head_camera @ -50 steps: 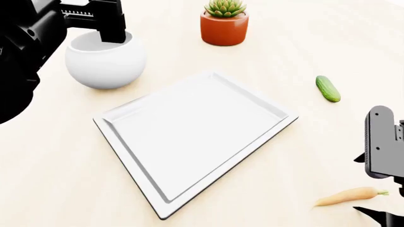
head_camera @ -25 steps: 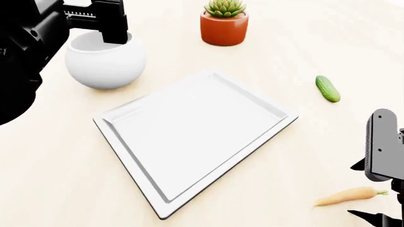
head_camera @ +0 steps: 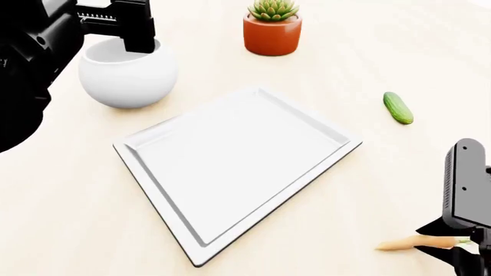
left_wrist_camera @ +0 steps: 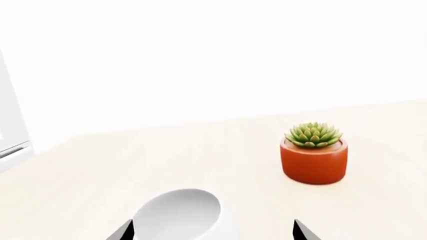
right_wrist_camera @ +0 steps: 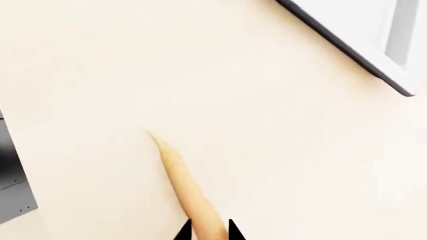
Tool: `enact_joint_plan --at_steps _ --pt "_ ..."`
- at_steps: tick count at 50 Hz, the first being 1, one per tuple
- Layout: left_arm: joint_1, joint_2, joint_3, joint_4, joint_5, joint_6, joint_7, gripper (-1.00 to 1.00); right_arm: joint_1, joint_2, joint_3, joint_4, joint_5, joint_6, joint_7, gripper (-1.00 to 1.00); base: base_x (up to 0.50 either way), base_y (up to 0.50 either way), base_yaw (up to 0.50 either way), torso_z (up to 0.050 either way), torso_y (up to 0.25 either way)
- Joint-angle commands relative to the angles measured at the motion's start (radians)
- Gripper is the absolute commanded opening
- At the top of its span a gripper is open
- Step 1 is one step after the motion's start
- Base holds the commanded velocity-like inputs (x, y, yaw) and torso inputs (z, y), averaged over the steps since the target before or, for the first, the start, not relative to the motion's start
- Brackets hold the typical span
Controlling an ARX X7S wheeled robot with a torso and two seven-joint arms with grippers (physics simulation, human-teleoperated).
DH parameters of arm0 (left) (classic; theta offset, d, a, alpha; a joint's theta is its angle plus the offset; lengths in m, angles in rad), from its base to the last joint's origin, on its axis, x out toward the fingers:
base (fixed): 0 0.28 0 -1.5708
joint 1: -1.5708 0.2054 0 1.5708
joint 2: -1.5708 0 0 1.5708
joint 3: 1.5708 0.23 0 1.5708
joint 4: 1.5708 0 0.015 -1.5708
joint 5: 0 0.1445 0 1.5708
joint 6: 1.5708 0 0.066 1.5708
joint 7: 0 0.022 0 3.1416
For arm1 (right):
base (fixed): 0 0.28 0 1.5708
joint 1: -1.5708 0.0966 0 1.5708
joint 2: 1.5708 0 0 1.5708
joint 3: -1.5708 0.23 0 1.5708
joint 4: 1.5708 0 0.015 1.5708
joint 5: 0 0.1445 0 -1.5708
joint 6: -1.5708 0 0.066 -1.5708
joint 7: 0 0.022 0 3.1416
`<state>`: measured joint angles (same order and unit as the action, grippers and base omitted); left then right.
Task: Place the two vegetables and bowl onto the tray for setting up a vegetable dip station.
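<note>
The pale-orange carrot [right_wrist_camera: 175, 170] lies on the table near the front right, its thick end between the fingertips of my right gripper [right_wrist_camera: 208, 232], which is shut on it. In the head view the carrot [head_camera: 410, 244] pokes out to the left of that gripper. The dark-green cucumber [head_camera: 398, 107] lies alone farther back on the right. At the back left sits the white bowl [head_camera: 126, 75], with my left gripper [left_wrist_camera: 213, 234] open over its rim. From the left wrist view the bowl [left_wrist_camera: 180, 214] sits between the spread fingertips. The white tray [head_camera: 230, 161] lies in the middle with nothing on it.
A terracotta pot with a green succulent [head_camera: 272, 29] stands behind the tray, right of the bowl. A corner of the tray [right_wrist_camera: 373, 40] shows in the right wrist view. My left arm fills the head view's top left corner.
My right gripper came down and closed round the carrot, which shifted slightly left and down in the head view. The left gripper and the bowl stayed put.
</note>
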<state>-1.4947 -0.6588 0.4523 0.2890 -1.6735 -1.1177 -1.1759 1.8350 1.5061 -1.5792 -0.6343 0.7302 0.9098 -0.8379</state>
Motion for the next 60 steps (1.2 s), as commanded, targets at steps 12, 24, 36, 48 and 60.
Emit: enact_joint_plan --at_steps 12,24,36,48,60 --pt "-0.011 -0.008 -0.002 0.006 -0.013 0.011 -0.012 1.0 -0.13 -0.023 0.0 -0.011 0.043 -0.04 0.006 -1.0 0.0 0.0 0.0 0.0 0.0" --pt "-0.007 -0.011 0.0 0.001 -0.005 0.017 -0.002 1.0 -0.022 -0.073 0.074 -0.024 0.013 0.053 -0.111 -1.0 0.0 0.0 0.0 0.0 0.0" --pt "-0.005 -0.014 0.004 0.003 -0.005 0.02 0.0 1.0 0.109 -0.147 0.144 0.013 -0.058 0.13 -0.263 -1.0 0.0 0.0 0.0 0.0 0.0" --pt "-0.004 -0.014 0.009 0.002 -0.007 0.024 0.0 1.0 0.203 -0.246 0.188 0.103 -0.114 0.146 -0.349 -1.0 0.0 0.0 0.0 0.0 0.0" --pt "-0.004 -0.016 0.013 0.002 -0.005 0.027 0.001 1.0 0.163 -0.417 0.246 0.284 -0.113 0.077 -0.231 -1.0 0.0 0.0 0.0 0.0 0.0"
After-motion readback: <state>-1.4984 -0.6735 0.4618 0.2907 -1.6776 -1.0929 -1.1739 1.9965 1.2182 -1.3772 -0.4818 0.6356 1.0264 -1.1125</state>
